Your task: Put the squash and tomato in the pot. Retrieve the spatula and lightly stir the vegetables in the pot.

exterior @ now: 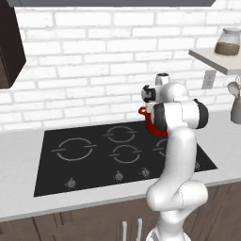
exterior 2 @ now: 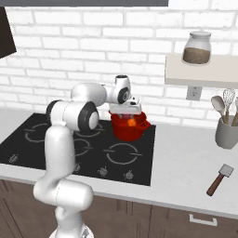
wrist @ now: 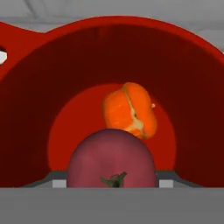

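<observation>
The bright red pot [exterior 2: 124,132] stands on the back right burner of the black cooktop [exterior 2: 116,160]; the arm partly hides the pot [exterior: 149,124] in the left base view. An orange squash [wrist: 130,110] lies on the pot's floor [wrist: 74,127] and shows over the rim as an orange spot [exterior 2: 133,122]. My gripper [exterior 2: 124,111] hangs just above the pot's mouth, pointing down. It is shut on the dark red tomato [wrist: 112,159], which sits stem-up between the fingertips [wrist: 57,183]. The wooden-handled spatula [exterior 2: 219,177] lies on the counter at the right.
A grey utensil holder [exterior 2: 227,132] with several tools stands on the counter at the right. Above it, a wall shelf [exterior 2: 200,74] carries a glass jar [exterior 2: 197,48]. A white brick wall runs behind the cooktop, and a dark cabinet [exterior: 9,47] hangs at the upper left.
</observation>
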